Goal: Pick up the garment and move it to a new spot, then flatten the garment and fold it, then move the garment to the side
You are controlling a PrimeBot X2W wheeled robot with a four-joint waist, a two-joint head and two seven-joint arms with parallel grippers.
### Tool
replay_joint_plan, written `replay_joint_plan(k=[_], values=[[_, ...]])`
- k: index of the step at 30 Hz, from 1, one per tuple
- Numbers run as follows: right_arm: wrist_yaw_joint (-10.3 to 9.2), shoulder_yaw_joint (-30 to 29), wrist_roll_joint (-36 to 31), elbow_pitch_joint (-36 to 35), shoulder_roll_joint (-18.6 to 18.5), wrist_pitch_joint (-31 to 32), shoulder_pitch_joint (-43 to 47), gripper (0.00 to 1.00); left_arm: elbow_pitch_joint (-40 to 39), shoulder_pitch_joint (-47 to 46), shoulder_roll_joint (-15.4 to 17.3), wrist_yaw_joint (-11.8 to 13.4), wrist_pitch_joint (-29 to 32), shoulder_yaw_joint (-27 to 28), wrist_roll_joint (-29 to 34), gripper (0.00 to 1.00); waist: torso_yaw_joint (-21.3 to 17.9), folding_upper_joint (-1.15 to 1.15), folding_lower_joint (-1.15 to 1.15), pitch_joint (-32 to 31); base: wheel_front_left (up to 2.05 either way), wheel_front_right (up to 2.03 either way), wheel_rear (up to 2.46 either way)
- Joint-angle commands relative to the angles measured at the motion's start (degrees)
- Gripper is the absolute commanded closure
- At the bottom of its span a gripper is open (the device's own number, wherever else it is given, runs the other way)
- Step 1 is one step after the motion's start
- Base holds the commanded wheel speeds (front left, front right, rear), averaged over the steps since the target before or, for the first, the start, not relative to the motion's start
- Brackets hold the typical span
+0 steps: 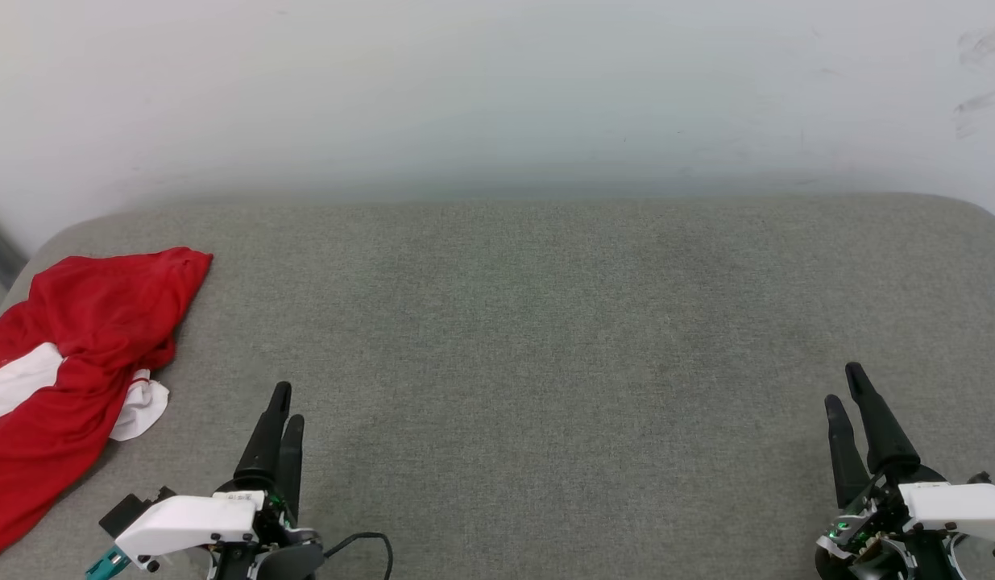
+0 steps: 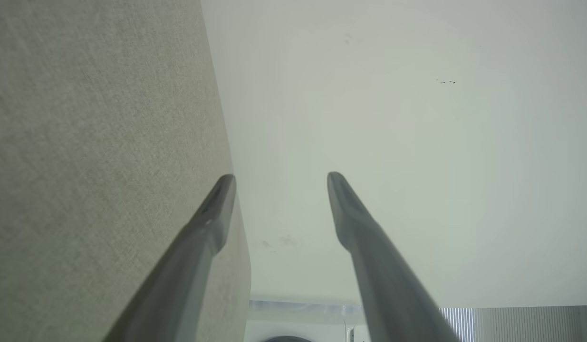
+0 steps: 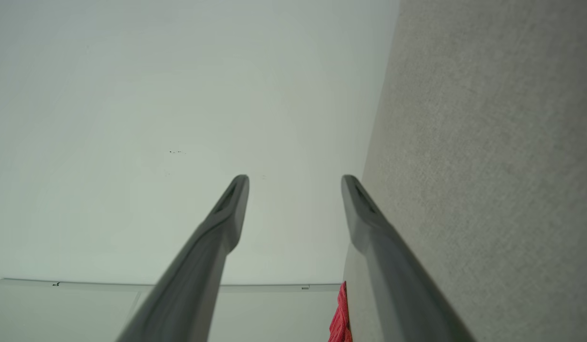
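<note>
While crumpled on woven cushion, red garment; left claw, right claw parted, empty.

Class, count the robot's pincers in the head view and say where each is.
2. The left pincer is at lower left, near the red garment; the right pincer at lower right. None seems hidden.

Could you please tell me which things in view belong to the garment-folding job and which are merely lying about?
Belong to the job:
crumpled red-and-white garment, at the far left
left claw, open
right claw, open

Just there:
grey padded surface
pale wall
black cable
</note>
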Motion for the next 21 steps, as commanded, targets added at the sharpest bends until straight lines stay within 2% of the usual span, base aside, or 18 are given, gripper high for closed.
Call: replay_joint_plan(k=[1,12,21], values=[[0.01,0.19,-0.36,-1.67,-0.19,-0.47,-0.7,0.0,-1.49,-2.08,0.12,-0.03,-0.5,-0.64,0.37,0.0,0.02,0.0,0.0,0.0,0.0,0.0,0.0],[0.01,1.99,-3.12,-5.32,-0.99,-3.44,-0.15,0.0,-4.66,-2.97,0.42,-0.03,-3.48,-4.43,2.99,0.0,0.27,0.0,0.0,0.02,0.0,0.0,0.0],[0.01,4.31,-8.97,-7.8,-2.75,-5.89,0.09,0.0,-5.46,-3.41,0.59,-0.03,-5.57,-5.57,14.67,0.0,0.53,0.0,0.0,-0.08,0.0,0.0,0.0]])
